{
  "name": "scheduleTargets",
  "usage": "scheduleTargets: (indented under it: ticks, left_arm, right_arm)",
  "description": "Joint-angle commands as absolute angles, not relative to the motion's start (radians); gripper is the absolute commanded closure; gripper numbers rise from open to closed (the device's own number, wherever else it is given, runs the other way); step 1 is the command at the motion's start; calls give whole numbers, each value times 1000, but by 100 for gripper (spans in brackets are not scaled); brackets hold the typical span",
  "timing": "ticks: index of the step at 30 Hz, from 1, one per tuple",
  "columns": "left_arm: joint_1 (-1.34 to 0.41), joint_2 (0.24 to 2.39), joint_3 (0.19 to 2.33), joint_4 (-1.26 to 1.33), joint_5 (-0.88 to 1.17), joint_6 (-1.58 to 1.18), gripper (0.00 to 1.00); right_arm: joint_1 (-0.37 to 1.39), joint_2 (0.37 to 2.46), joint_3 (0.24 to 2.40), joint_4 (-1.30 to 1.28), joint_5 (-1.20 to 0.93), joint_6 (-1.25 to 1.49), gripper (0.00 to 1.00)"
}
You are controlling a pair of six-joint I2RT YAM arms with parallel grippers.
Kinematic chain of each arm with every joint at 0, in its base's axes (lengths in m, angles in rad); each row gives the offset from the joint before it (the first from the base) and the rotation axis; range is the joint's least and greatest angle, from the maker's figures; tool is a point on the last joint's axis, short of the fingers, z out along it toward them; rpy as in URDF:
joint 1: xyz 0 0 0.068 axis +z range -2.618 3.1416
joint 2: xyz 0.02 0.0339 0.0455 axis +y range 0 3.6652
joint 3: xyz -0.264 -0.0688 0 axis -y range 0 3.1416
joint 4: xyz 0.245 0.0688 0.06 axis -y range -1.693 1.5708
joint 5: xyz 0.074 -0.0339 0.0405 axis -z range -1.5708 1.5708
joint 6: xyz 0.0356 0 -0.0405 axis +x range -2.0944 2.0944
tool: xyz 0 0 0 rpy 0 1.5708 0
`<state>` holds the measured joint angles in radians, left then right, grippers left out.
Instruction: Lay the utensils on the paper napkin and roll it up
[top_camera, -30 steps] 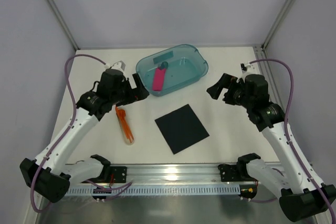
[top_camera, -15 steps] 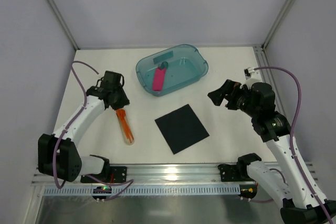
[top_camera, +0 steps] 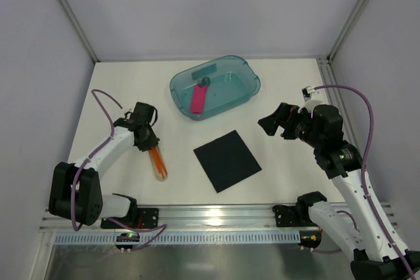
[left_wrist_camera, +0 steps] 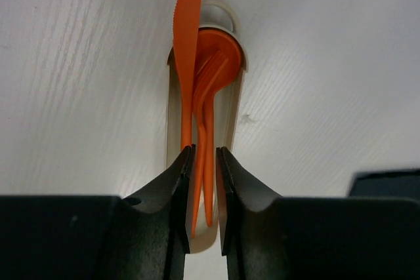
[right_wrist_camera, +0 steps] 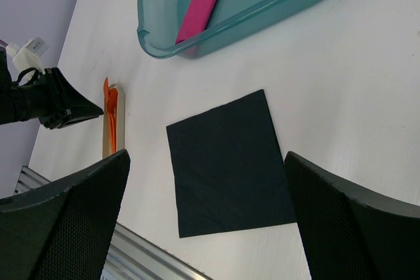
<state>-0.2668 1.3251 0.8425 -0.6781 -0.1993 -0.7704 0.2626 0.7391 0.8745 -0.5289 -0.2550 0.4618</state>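
Observation:
The orange utensils (top_camera: 156,159) lie bunched inside a pale beige tube (top_camera: 160,167) on the table's left side. In the left wrist view the knife, fork and spoon (left_wrist_camera: 197,63) point away from me, their thin handles running beneath my fingers. My left gripper (left_wrist_camera: 204,154) is closed narrowly above the utensils, low over the tube's far end. The black paper napkin (top_camera: 227,160) lies flat at the table's middle, bare. My right gripper (top_camera: 269,121) hovers open above the table, right of the napkin (right_wrist_camera: 226,162), with nothing between its fingers.
A teal translucent tub (top_camera: 252,78) stands at the back centre, with a pink flat bar (top_camera: 197,100) inside it. The aluminium rail (top_camera: 216,213) runs along the near edge. Grey walls close in both sides of the table.
My left gripper has come down from near the tub to the tube's upper end and closed from wide open above the utensils. The right arm shifted only slightly.

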Motion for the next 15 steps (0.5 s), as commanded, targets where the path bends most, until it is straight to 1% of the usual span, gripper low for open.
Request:
scheduleTargets:
  ticks: [1, 15]
  left_arm:
    - [-265, 1328, 819, -637, -232, -790, 78]
    - [-265, 1344, 726, -577, -206, -801, 83]
  right_arm:
    - [268, 729, 864, -502, -278, 449, 0]
    - [268, 716, 851, -511, -278, 466, 0]
